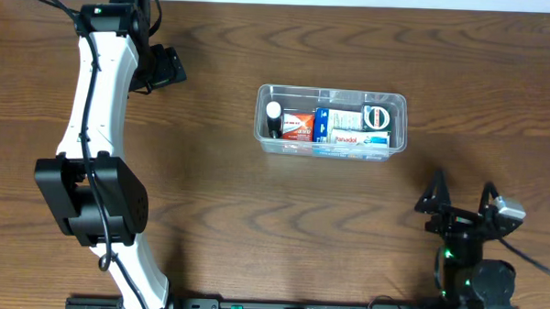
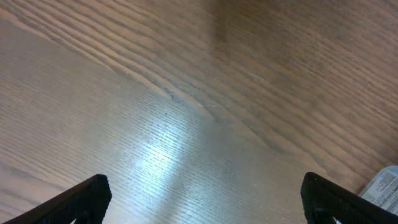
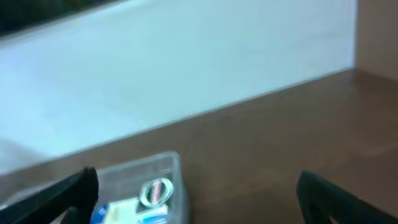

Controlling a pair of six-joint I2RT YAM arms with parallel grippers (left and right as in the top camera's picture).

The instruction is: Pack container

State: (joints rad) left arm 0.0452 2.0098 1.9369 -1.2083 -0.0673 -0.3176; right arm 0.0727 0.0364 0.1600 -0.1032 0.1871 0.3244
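The clear plastic rectangular container (image 1: 332, 90) with rounded corners and a rim sits on the dark brown wood-grain worktop (image 1: 209, 198), slightly right of centre and towards the far side. Inside it lie a small red carton (image 1: 297, 126), a white-and-blue box (image 1: 347, 129), a round green-and-white item (image 1: 377, 115) and a small black-and-white bottle (image 1: 273, 118).

The left arm rises from the near edge, bends at a black joint and runs its white link along the left side to the far edge. There the left tool (image 1: 161, 68) turns right and tilts down over bare wood, its fingers spread wide and holding nothing (image 2: 208, 199). It is well apart from the container.

The right arm sits folded low at the near right edge. The right tool (image 1: 461, 200) points towards the far side, fingers spread wide and empty (image 3: 199, 190), with the container (image 3: 143, 177) ahead and to its left.
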